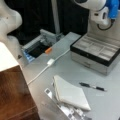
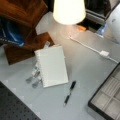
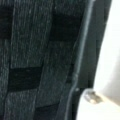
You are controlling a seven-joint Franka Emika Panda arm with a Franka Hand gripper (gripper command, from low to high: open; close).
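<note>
While the arm's wrist [image 1: 100, 10] sits at a front view's top right above the compartment tray [image 1: 96, 48], gripper isn't visible, so can't tell its state; pen [image 1: 93, 86] & white notebook [image 1: 71, 93] lie apart on the table [image 1: 75, 70].

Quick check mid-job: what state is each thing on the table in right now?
Notebook: closed, flat on the table, apart from the pen.
Pen: lying flat, untouched.
Tray box: open, compartments look empty.
Cable: slack across the table.
Lamp: appears lit.
End effector: wrist in view in one front camera, above the tray box; gripper not visible, so can't tell its state.
</note>
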